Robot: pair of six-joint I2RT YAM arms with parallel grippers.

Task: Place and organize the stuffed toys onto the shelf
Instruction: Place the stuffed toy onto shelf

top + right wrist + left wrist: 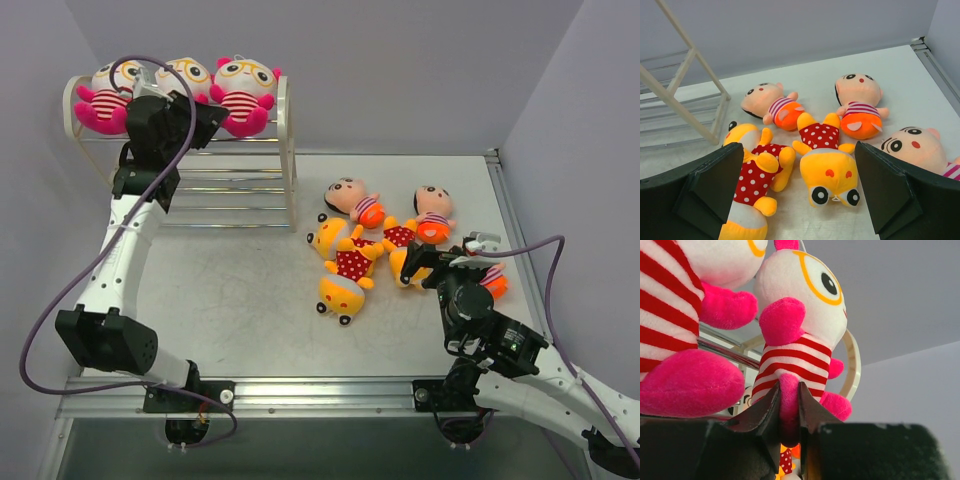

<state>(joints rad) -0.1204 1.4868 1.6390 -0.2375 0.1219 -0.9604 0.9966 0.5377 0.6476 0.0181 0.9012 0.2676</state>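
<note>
Plain grey table (230, 300). My left gripper (789, 405) pinches the soft leg of a pink toy (800, 300) on the shelf (288, 150). My right gripper (797, 150), spread wide, should take a light yellow toy (829, 167) by its belly.

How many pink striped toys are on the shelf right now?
3, in a row on the top tier of the shelf: left toy, middle toy partly behind the left arm, right toy. No others visible.

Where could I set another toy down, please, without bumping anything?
Bare: the shelf's two lower tiers, beneath the pink toys, and the table between the left arm and the yellow-orange dolls. Crowded: the top tier, where the left gripper pinches a foot of the right pink toy, and the doll pile before the right gripper.
</note>
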